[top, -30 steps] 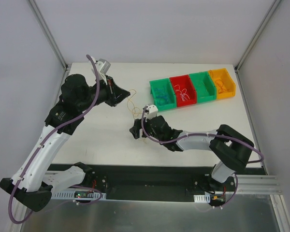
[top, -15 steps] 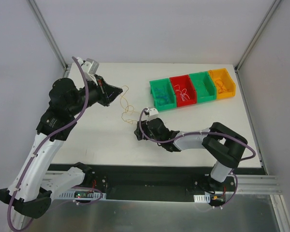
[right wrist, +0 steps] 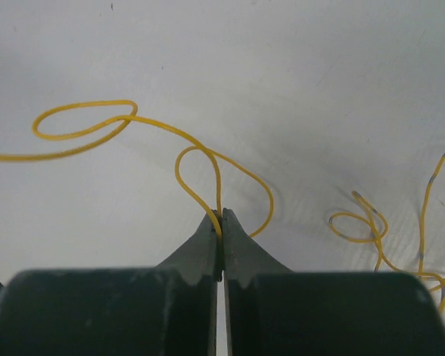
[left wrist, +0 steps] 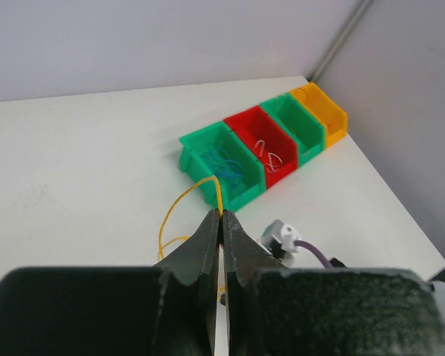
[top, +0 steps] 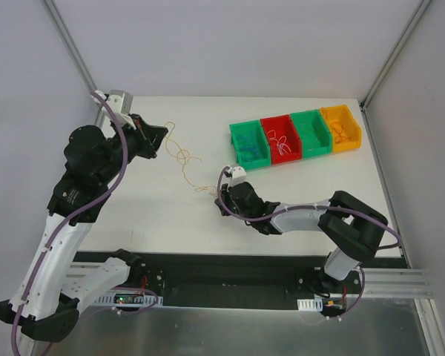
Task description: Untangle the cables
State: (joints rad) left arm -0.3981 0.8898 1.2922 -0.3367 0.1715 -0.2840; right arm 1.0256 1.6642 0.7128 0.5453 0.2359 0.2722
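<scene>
Left pincer (top: 160,134) sits high at the far left, off the bench (top: 144,211), jaws pinched tight on one end of the yellow cable (top: 181,156). The wrist view shows the strand nipped right at the tips.

From there the cable drops in several loose curls across the bench, down and right to the right pincer (top: 215,193). That one is low at the surface and clamped on a loop of the same strand.

My read: the right is your anchor and the left is the puller, spread well apart so the curls stretch out and the crossings show. The curls aren't drawn out yet.

Count:
- 2 pincers, both gripping the cable.
- 1 yellow cable between them for certain. The right wrist view shows another yellow tangle (right wrist: 374,231) lying beside it; I cannot tell if it is the same cable.
- 4 bins (top: 297,135) in a row at the far right, probably sort targets: 2 green, 1 red, 1 orange.
- Blue strands (left wrist: 224,165) lie in the left green bin and white strands (left wrist: 270,154) in the red.
</scene>
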